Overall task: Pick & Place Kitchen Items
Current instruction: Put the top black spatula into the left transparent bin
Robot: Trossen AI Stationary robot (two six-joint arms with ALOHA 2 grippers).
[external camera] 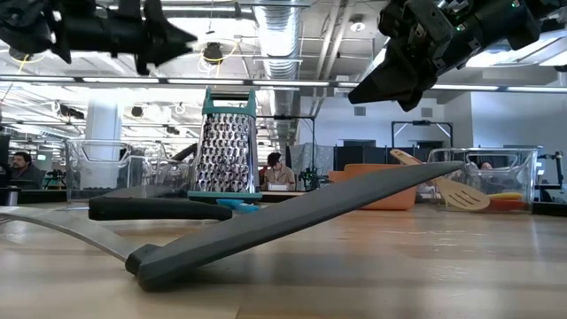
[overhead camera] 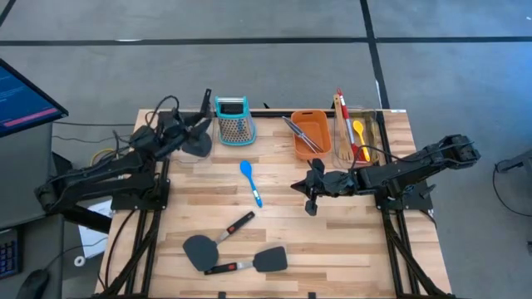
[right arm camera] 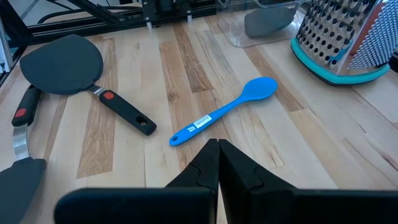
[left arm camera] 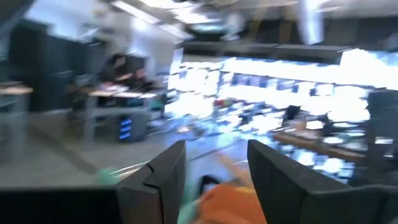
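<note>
A blue spoon point(overhead camera: 251, 181) point(right arm camera: 224, 112) lies flat on the wooden table's middle. Two black spatulas point(overhead camera: 218, 239) point(overhead camera: 253, 262) lie near the front edge; one fills the low view's foreground point(external camera: 292, 221). Another black spatula point(overhead camera: 198, 146) rests in a clear bin at the far left. My left gripper point(overhead camera: 199, 124) point(left arm camera: 214, 171) hangs open above that bin, with nothing between its fingers. My right gripper point(overhead camera: 309, 198) point(right arm camera: 217, 155) is shut and empty, raised over the table to the right of the blue spoon.
A teal-topped box grater point(overhead camera: 234, 119) stands at the far edge. Beside it an orange tub point(overhead camera: 320, 124) holds silver tongs point(overhead camera: 299, 133). A clear bin point(overhead camera: 378, 124) at the far right holds a wooden turner and red and yellow spoons. Bare wood lies between the spoon and the spatulas.
</note>
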